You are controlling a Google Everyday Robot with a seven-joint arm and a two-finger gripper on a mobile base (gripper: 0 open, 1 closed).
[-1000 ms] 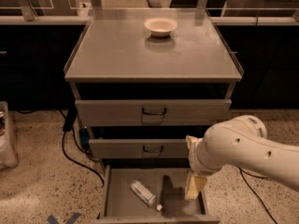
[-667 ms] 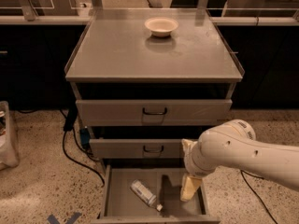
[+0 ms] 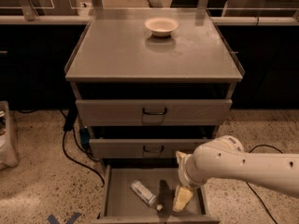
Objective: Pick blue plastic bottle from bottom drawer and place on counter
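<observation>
The blue plastic bottle (image 3: 144,193) lies on its side on the floor of the open bottom drawer (image 3: 122,205), left of the middle, with its small cap pointing to the front right. My gripper (image 3: 182,198) hangs down inside the drawer, just right of the bottle and a little apart from it. It holds nothing that I can see. The white arm reaches in from the right. The grey counter (image 3: 117,55) is the cabinet top above.
A white bowl (image 3: 161,26) stands at the back middle of the counter. Two wider drawers with black loop handles (image 3: 154,111) sit closed above the bottom drawer. Black cables (image 3: 70,148) run over the floor at the left. A pale bin (image 3: 5,139) stands at the far left.
My arm and gripper have shifted a little to the left inside the drawer, closer to the bottle. The bottle has not moved.
</observation>
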